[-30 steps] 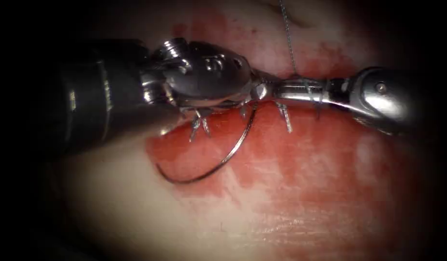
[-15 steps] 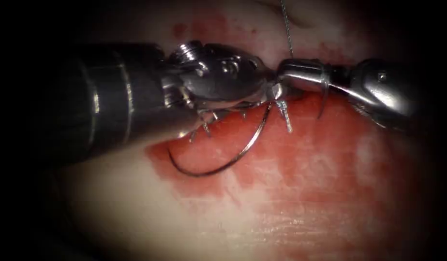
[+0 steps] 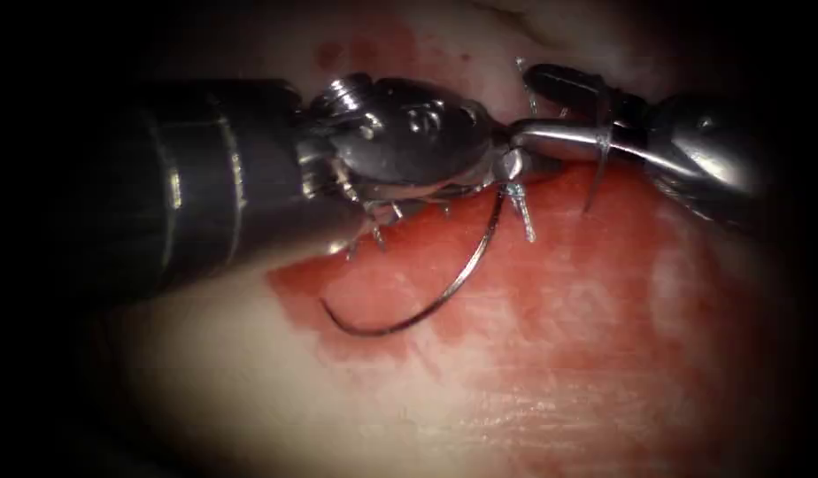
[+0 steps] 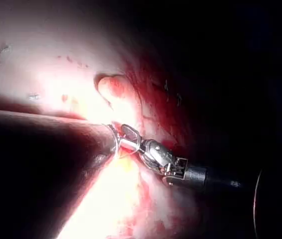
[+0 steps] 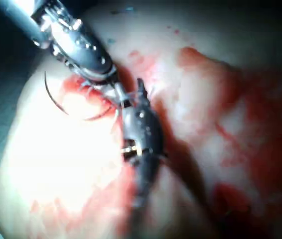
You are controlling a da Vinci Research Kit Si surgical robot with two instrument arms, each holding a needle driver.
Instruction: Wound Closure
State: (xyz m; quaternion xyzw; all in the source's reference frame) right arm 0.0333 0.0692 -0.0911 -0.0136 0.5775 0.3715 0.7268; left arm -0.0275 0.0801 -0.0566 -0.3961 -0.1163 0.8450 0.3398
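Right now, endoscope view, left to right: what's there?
Left arm's shaft → needle's free tip → left gripper holding the needle's other end → cut thread end → thread looped over the open right gripper → right tool's wrist.

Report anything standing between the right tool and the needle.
Left tool clamps the needle at its top end, against the open right tool. Thread loops its lower jaw. The remaining curve lies bare, outside the tissue.

I find open tissue (image 3: 551, 389) near me; farther off the left tool (image 3: 506, 164) and right tool (image 3: 537, 111) crowd tip to tip, the needle (image 3: 444, 288) (held in the left gripper) curving just below.
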